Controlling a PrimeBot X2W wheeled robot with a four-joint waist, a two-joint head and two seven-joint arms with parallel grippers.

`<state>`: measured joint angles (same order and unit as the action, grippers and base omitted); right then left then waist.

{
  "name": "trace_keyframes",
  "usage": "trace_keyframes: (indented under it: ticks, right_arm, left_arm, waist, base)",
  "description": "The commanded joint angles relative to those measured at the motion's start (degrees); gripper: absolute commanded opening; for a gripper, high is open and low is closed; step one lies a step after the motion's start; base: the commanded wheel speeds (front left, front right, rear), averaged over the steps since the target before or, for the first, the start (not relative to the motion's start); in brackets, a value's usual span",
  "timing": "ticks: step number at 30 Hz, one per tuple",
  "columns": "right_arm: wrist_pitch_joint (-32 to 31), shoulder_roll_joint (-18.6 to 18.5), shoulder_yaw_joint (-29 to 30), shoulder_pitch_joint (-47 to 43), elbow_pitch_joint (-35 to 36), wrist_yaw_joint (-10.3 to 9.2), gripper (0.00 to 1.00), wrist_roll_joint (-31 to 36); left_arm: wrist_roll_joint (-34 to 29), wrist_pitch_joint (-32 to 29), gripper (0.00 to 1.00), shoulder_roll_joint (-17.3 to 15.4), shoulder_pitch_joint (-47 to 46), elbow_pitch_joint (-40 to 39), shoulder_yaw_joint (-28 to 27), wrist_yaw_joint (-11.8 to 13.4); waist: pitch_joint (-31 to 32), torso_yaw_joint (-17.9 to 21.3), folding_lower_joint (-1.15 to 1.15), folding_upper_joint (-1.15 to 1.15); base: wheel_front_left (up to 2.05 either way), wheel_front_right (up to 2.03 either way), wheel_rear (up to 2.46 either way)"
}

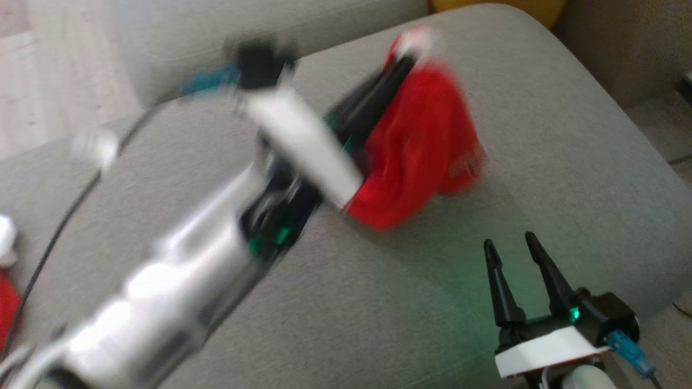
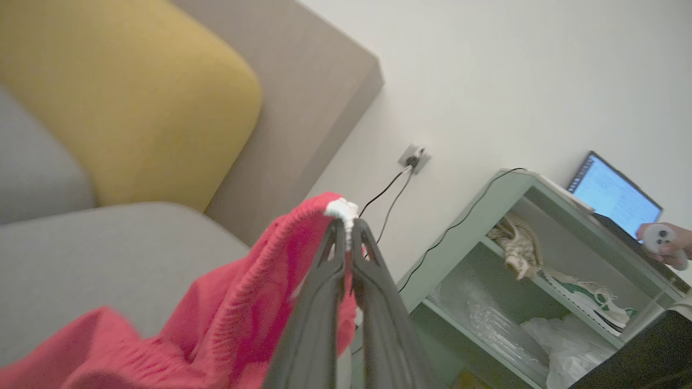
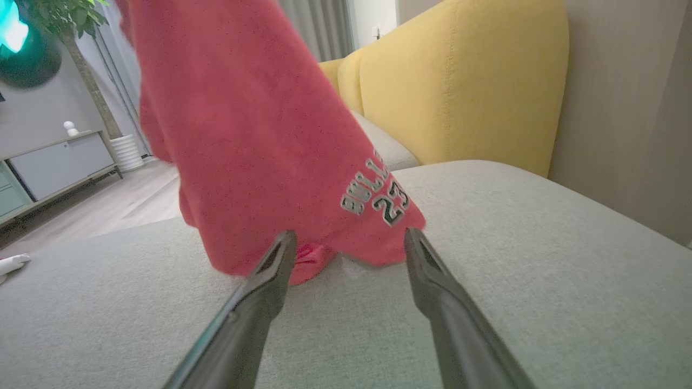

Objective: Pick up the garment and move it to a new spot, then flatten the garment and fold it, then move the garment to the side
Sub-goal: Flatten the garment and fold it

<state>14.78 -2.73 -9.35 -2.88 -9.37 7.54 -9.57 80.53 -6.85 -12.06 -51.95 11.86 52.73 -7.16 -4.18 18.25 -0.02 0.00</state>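
The red garment (image 1: 421, 146) hangs above the grey sofa seat (image 1: 378, 302), its lower edge brushing the cushion. My left gripper (image 1: 403, 56) is shut on its white-trimmed top edge; the left wrist view has that trim pinched between my left gripper's (image 2: 346, 224) fingertips, with the red garment (image 2: 238, 302) draping down to the left. The arm is motion-blurred. My right gripper (image 1: 509, 243) stands open over the seat, short of the cloth. Seen from the right wrist, the red garment (image 3: 259, 140) with white lettering hangs just beyond my right gripper (image 3: 346, 237), whose fingers stand wide apart.
A yellow cushion (image 3: 459, 81) stands behind the seat. Red-and-white cloth (image 1: 6, 281) lies at the left edge. A pale green shelf (image 2: 519, 259) holds shoes, with a laptop (image 2: 613, 197) on top and a person's hand (image 2: 667, 246) beside it.
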Motion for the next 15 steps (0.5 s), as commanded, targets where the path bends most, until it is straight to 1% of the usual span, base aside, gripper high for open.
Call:
trace_keyframes:
  ticks: [1,3,6,7,11,15]
  right_arm:
    - [0.22,-0.15,-1.22,0.82,2.12,-0.05,1.00,0.15]
    - [0.22,-0.15,-1.05,0.28,2.41,-0.05,1.00,0.16]
    - [0.22,-0.15,-0.76,-0.12,2.16,-0.05,1.00,-0.36]
    - [0.22,-0.27,-1.12,0.20,1.57,-0.05,1.00,-1.23]
    - [0.22,-2.22,-2.64,1.90,0.28,-0.05,1.00,-3.18]
    - [0.22,-5.98,-5.05,5.20,-2.55,-0.05,1.00,-5.94]
  left_arm:
    - [0.52,0.79,0.00,-3.51,1.71,-1.58,-1.44,-0.33]
    - [1.58,1.83,0.00,-6.62,7.10,-3.49,-0.82,-0.33]
    - [3.03,3.86,0.00,-10.45,15.24,-5.54,-0.04,-0.33]
    - [3.38,5.33,0.00,-12.65,19.88,-6.25,0.44,-0.31]
    - [2.48,8.85,0.00,-16.25,25.94,-6.33,0.45,0.44]
    - [0.64,10.50,0.00,-18.37,27.21,-4.90,0.34,0.77]
  waist:
    - [1.27,-2.02,0.02,0.00]
    - [1.72,-3.84,0.02,0.00]
    - [1.91,-6.96,0.02,0.00]
    - [1.80,-9.09,0.02,0.00]
    - [1.03,-13.12,0.02,0.00]
    - [-0.04,-16.98,0.02,0.00]
  base:
    - [0.00,0.00,0.00]
    - [0.00,0.00,0.00]
    - [0.00,0.00,0.00]
    - [0.00,0.00,0.00]
    - [0.00,0.00,0.00]
    - [0.00,0.00,0.00]
